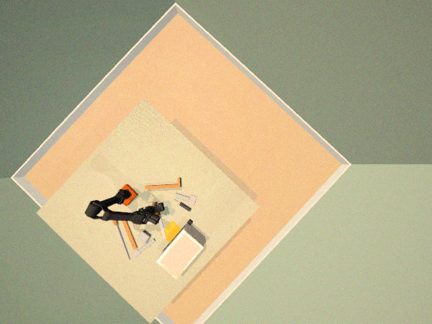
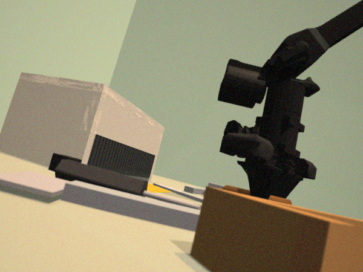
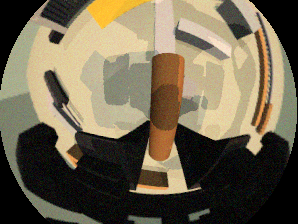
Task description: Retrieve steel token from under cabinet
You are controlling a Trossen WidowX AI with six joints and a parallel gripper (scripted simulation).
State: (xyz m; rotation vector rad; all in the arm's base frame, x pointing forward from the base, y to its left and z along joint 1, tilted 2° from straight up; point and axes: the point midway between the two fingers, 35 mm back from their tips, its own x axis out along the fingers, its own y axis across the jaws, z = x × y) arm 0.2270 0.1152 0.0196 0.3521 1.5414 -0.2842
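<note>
The cabinet (image 1: 181,252) (image 2: 45,115) is a pale box with a dark slotted vent (image 2: 121,157) (image 3: 65,12) low on its front. The token cannot be made out in any view. The marked area (image 1: 173,230) (image 2: 155,188) (image 3: 112,12) is a yellow patch in front of the cabinet. My gripper (image 1: 155,209) (image 3: 161,124) is shut on the orange-brown handle (image 3: 167,75) of a tool. The tool's pale, narrow blade (image 1: 162,227) (image 3: 165,27) reaches towards the cabinet, along the left edge of the yellow patch in the top view. Its far end is cut off in the wrist view.
An orange L-shaped bar (image 1: 162,186) (image 2: 257,233), a pale flat paddle (image 1: 194,200) (image 2: 30,181) and a black-handled thin tool (image 1: 185,206) (image 2: 100,176) lie on one side. An orange bar (image 1: 129,235), a thin grey rod (image 1: 123,242) and a grey block (image 1: 145,236) lie on the other.
</note>
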